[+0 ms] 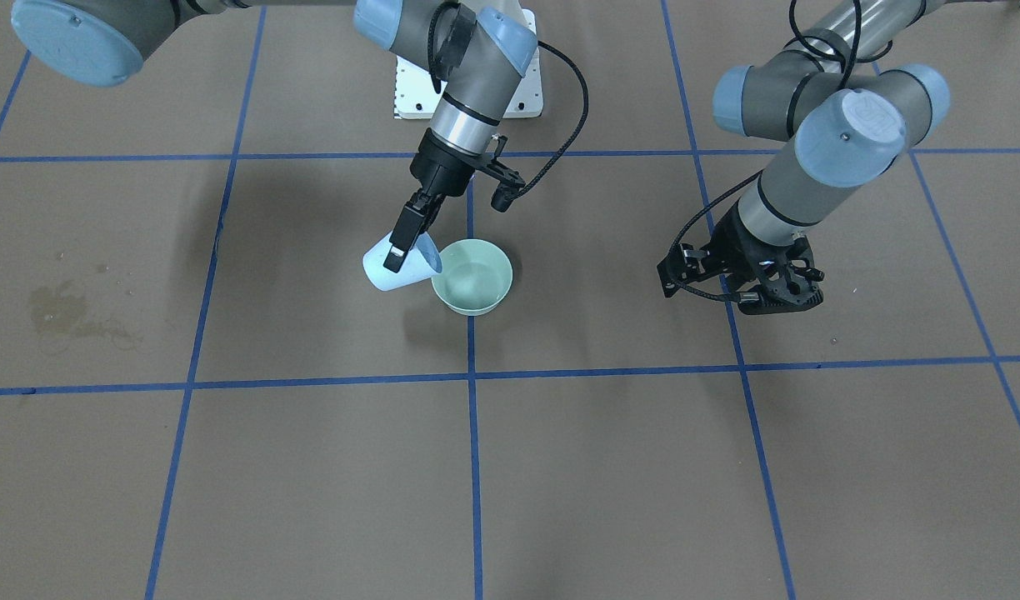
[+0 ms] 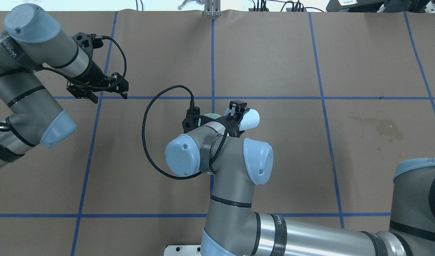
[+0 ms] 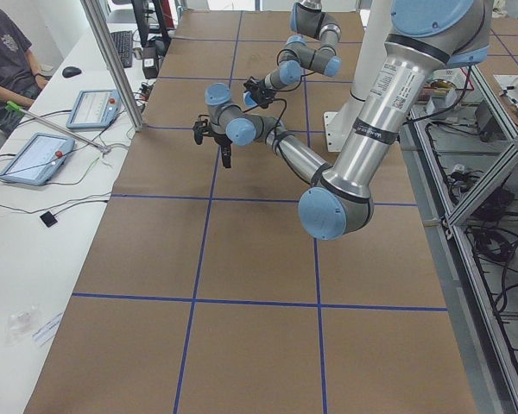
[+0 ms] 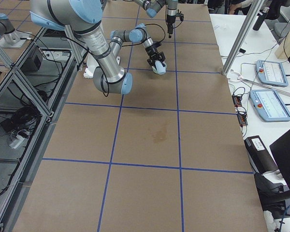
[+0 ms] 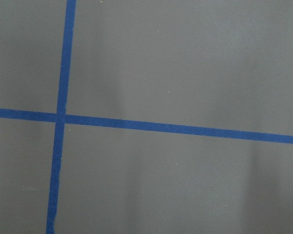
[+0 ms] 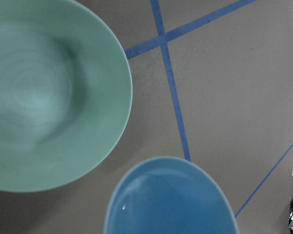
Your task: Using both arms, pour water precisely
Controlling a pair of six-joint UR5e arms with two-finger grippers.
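My right gripper (image 1: pixel 407 240) is shut on a light-blue cup (image 1: pixel 397 268), tilted with its mouth towards a pale green bowl (image 1: pixel 473 275) that stands on the table beside it. From overhead the cup (image 2: pixel 250 119) sticks out past the right gripper (image 2: pixel 239 111), and the right arm hides most of the bowl (image 2: pixel 212 116). In the right wrist view, a faint curved line and a white glint inside the cup (image 6: pixel 171 200) mark a little water (image 6: pixel 125 208). No stream shows between the cup and the bowl (image 6: pixel 44 92). My left gripper (image 2: pixel 109 95) hovers open and holds nothing, far from the bowl.
A dark damp stain (image 1: pixel 60 310) marks the brown paper on the right arm's side. Blue tape lines (image 5: pixel 61 117) grid the table. The white pedestal (image 1: pixel 410 92) stands behind the bowl. A side bench with tablets (image 3: pixel 34 157) and a seated person (image 3: pixel 2 52) lies beyond the table.
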